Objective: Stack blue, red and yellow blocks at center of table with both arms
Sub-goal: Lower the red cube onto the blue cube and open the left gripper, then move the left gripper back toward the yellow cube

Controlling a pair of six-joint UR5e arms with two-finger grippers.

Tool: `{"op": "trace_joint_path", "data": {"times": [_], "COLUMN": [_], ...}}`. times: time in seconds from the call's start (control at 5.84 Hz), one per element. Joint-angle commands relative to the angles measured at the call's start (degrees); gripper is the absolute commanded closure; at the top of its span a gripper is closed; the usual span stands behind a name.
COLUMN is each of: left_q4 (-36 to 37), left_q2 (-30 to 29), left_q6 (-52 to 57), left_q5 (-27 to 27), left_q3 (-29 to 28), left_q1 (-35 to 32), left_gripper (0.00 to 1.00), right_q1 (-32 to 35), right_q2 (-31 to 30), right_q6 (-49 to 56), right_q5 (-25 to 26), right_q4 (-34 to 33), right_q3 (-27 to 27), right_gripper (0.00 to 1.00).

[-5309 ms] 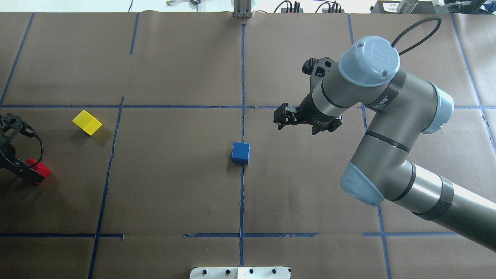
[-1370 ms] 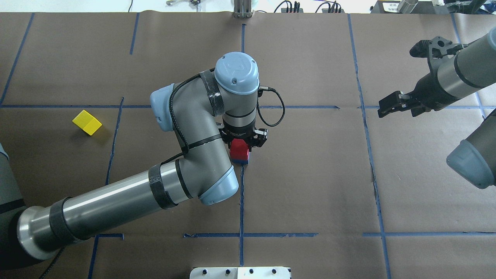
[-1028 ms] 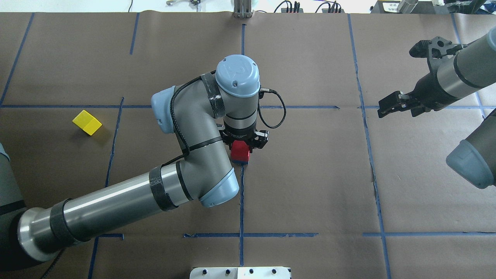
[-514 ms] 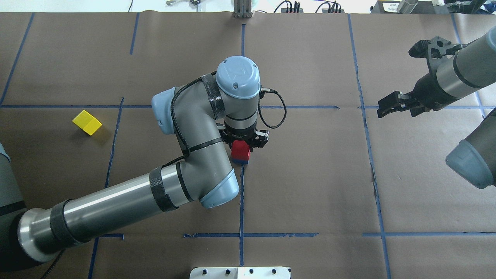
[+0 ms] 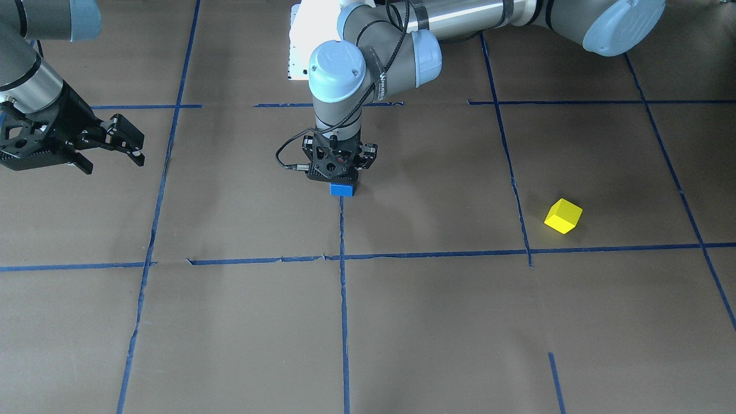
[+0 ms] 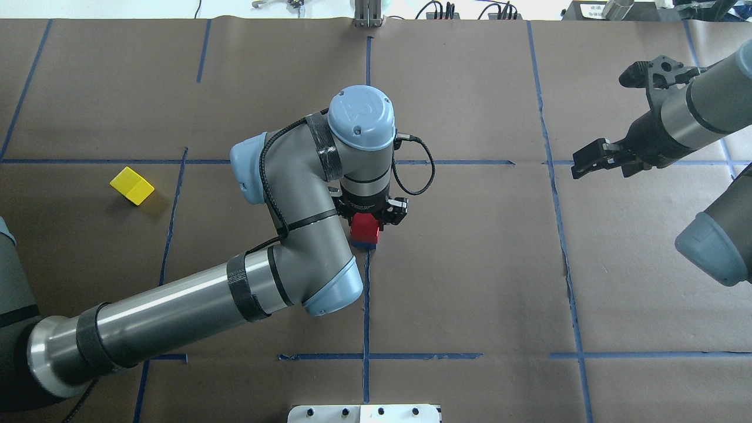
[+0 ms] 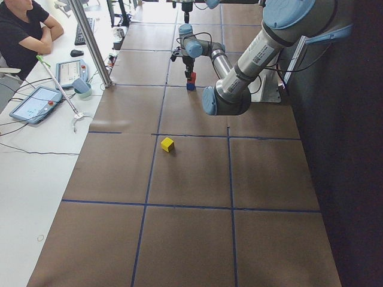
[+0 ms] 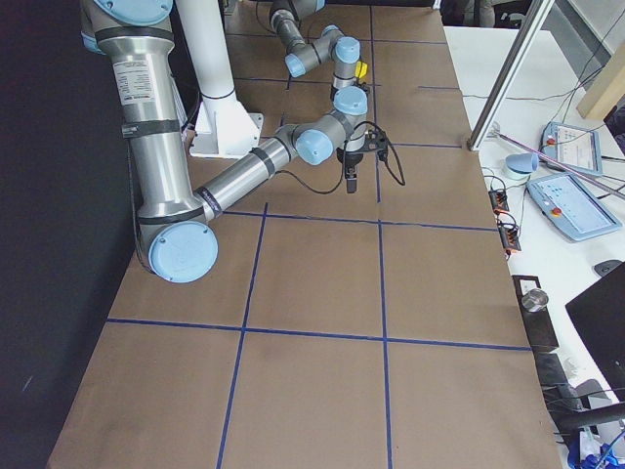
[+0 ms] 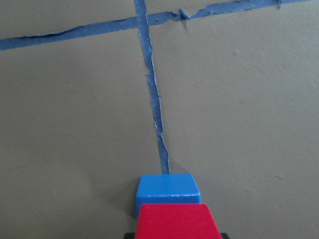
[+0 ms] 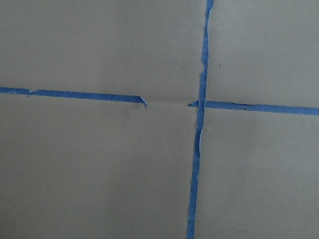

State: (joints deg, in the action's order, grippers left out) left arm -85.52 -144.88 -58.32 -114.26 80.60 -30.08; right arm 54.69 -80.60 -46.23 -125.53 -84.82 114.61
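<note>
The red block (image 6: 364, 228) sits on the blue block (image 6: 366, 244) at the table's centre, on a tape line. My left gripper (image 6: 367, 222) points straight down and is shut on the red block. In the left wrist view the red block (image 9: 178, 221) lies over the blue block (image 9: 167, 189). From the front only the blue block (image 5: 343, 189) shows under the left gripper (image 5: 340, 172). The yellow block (image 6: 132, 185) lies alone far to the left. My right gripper (image 6: 587, 161) is open and empty, off to the right, above the table.
Blue tape lines (image 6: 366, 305) split the brown paper into squares. The white robot base plate (image 6: 364, 413) is at the near edge. A seated operator (image 7: 27, 30) and tablets on a white side bench (image 7: 36, 101) show in the exterior left view.
Since 5.3 s ago my left arm brought the red block from the far left onto the blue block, and my right arm drew back to the right. Over the last second almost nothing moved.
</note>
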Motion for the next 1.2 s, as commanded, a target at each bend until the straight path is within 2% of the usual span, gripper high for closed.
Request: {"op": "trace_joint_path", "data": {"times": [0.0, 0.34, 0.51, 0.69, 1.03], "left_q4": [0.0, 0.0, 0.2, 1.0, 1.1], "left_q2": [0.0, -0.1, -0.1, 0.4, 10.2], "left_q6": [0.1, 0.0, 0.0, -0.2, 0.4], "left_q5": [0.1, 0.8, 0.8, 1.0, 0.6], "left_q3": [0.1, 0.3, 1.0, 5.4, 18.3], "left_q1": [0.0, 0.0, -0.2, -1.7, -5.7], "left_gripper": [0.28, 0.22, 0.1, 0.01, 0.0], "right_q1": [0.0, -0.2, -0.1, -0.2, -0.3], "right_q2": [0.0, 0.1, 0.1, 0.1, 0.0], "right_q6": [0.1, 0.1, 0.1, 0.1, 0.1], "right_q5": [-0.1, 0.0, 0.0, 0.0, 0.2], "right_q4": [0.0, 0.1, 0.1, 0.1, 0.1], "right_q3": [-0.1, -0.1, -0.1, -0.1, -0.1], "right_gripper": [0.0, 0.0, 0.0, 0.0, 0.0]}}
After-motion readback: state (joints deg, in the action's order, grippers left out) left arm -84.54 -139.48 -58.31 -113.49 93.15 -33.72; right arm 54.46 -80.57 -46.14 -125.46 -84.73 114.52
